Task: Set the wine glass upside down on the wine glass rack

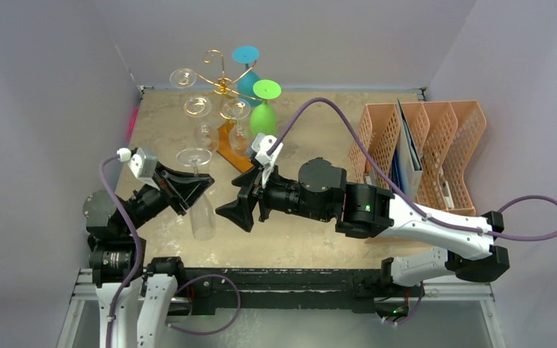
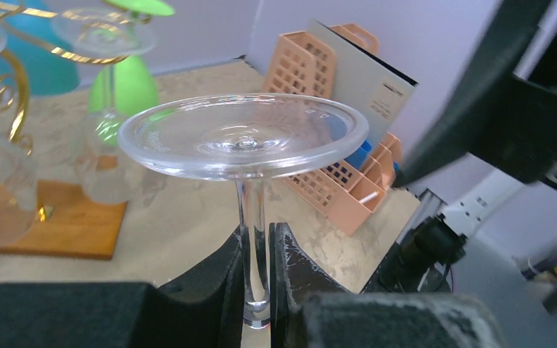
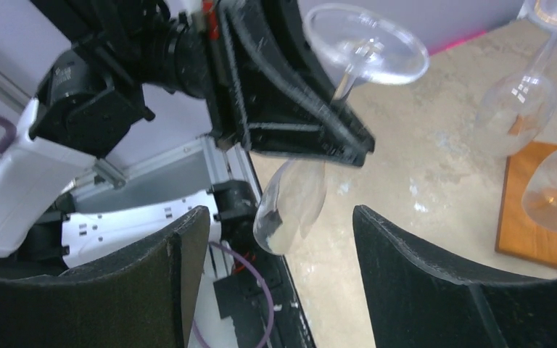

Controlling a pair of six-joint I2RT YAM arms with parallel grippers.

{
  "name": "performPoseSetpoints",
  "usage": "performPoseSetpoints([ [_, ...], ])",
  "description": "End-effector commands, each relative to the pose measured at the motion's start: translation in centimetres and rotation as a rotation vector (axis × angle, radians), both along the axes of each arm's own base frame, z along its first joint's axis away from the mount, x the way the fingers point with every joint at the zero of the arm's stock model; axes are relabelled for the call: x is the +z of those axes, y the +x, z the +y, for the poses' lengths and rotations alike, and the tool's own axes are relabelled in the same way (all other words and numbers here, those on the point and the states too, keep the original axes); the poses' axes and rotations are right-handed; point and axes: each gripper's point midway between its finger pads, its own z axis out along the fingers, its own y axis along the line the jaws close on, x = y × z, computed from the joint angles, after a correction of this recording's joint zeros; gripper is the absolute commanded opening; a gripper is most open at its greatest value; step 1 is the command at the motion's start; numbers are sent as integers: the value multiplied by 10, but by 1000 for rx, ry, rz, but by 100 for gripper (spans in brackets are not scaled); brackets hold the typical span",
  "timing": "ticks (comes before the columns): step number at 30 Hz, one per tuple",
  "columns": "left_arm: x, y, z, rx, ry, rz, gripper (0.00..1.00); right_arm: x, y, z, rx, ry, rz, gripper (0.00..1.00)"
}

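Near the front-left of the surface [image 1: 319, 235], my left hand [image 2: 261, 261] pinches the wine glass [image 2: 243, 134] by its stem, foot up and bowl down, so it's already inverted for hanging. My right hand [image 1: 238, 206] is spread wide just beside the bowl, holding nothing. Glass sits between both hands, with the wine glass rack [image 1: 221, 85] well behind it.

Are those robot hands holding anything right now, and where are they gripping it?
The left hand pinches a clear wine glass by its stem, foot up and bowl down. The right hand is open, holding nothing.
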Motion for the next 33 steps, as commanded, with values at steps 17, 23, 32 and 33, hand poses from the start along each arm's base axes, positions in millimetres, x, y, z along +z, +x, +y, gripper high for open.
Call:
performPoseSetpoints([
  [17,56,6,-17,-203,218,-531,0,84,77,-12,-154,449,696,72],
  [23,51,11,-19,-231,232,-585,0,86,62,8,-44,391,789,67],
  [32,43,5,-20,-237,242,-607,0,70,59,19,-19,363,887,43],
  [33,43,5,-20,-237,243,-607,0,68,58,21,-14,357,896,42],
])
